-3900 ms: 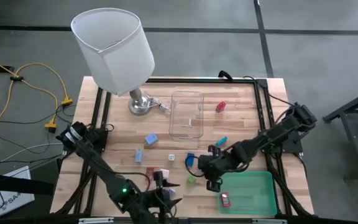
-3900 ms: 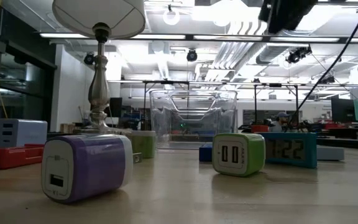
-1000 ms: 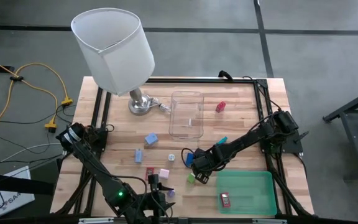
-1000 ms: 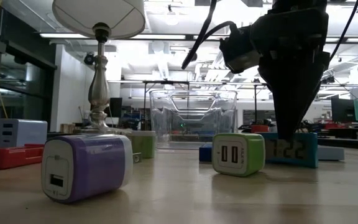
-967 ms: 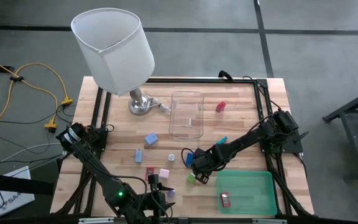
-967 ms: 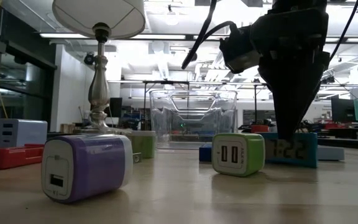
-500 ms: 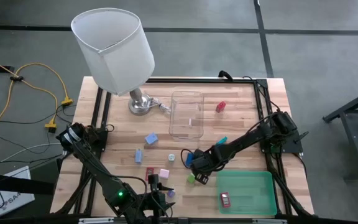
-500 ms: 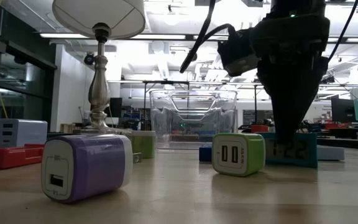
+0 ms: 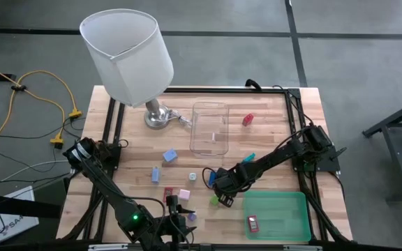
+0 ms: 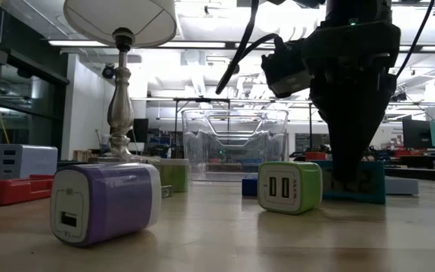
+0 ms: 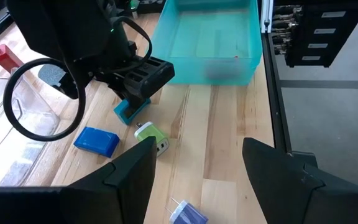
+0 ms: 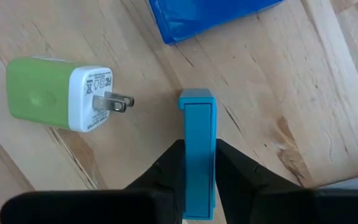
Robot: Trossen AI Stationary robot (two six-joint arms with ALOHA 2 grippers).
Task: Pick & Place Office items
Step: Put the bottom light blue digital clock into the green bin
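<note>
My right gripper (image 12: 197, 163) is down at the worktop (image 9: 264, 139), and its two fingers are pressed on the flat sides of a thin teal clock (image 12: 197, 155), which stands on its edge. In the low view this teal piece (image 10: 357, 181) shows dark clock digits on its face, but my gripper covers part of them and I cannot read them fully. Just beside it lies a green charger (image 12: 58, 93) with two metal prongs pointing toward the teal clock; its white end carries small printed text, too small to read. A blue flat piece (image 12: 210, 15) lies near, on the other side. In the high view, the green tray (image 9: 288, 216) is near my right gripper and holds one red piece (image 9: 252, 223). The clear box (image 9: 209, 129) stands in the middle of the worktop, and a lamp (image 9: 128, 56) stands at the far corner. My left gripper (image 11: 197, 177) waits at the near edge with its fingers apart, holding nothing, above a purple charger (image 11: 188, 214).
</note>
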